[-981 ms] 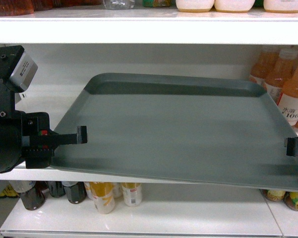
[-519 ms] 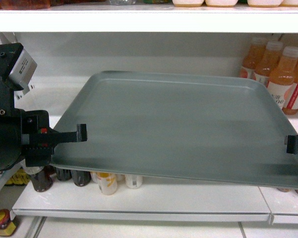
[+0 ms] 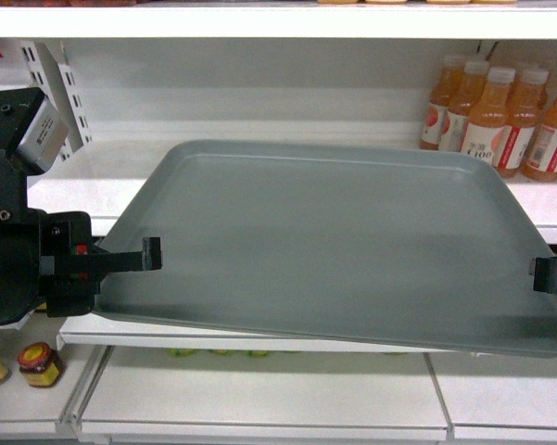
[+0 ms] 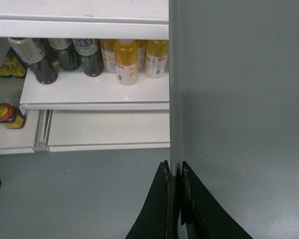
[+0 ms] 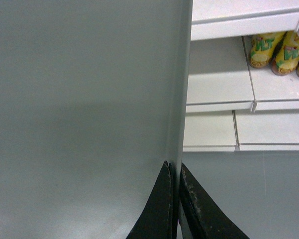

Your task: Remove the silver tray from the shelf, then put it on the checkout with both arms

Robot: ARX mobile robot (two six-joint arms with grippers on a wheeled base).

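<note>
Now the silver tray (image 3: 334, 246) hangs in front of the shelf (image 3: 259, 190), held at both short edges and tilted slightly, its far rim over the shelf board's front lip and its near edge out in the open, above the lower shelf boards. On the tray's left rim the left gripper (image 3: 150, 253) is pinched narrow; the left wrist view shows its two black fingers (image 4: 161, 209) clamped either side of the thin raised rim. On the tray's right rim the right gripper (image 5: 175, 174) grips the same way, its fingers closed tight on the edge, though only a black tip of it shows in the head view. Behind the tray's far right corner, orange juice bottles (image 3: 487, 120) stand on the shelf. Below the tray's left side, drink bottles (image 4: 124, 59) line a lower board, and two red-lidded jars (image 3: 37, 363) sit lower left of the tray. Under the tray's right side stand yellow patterned containers (image 5: 276, 50).
</note>
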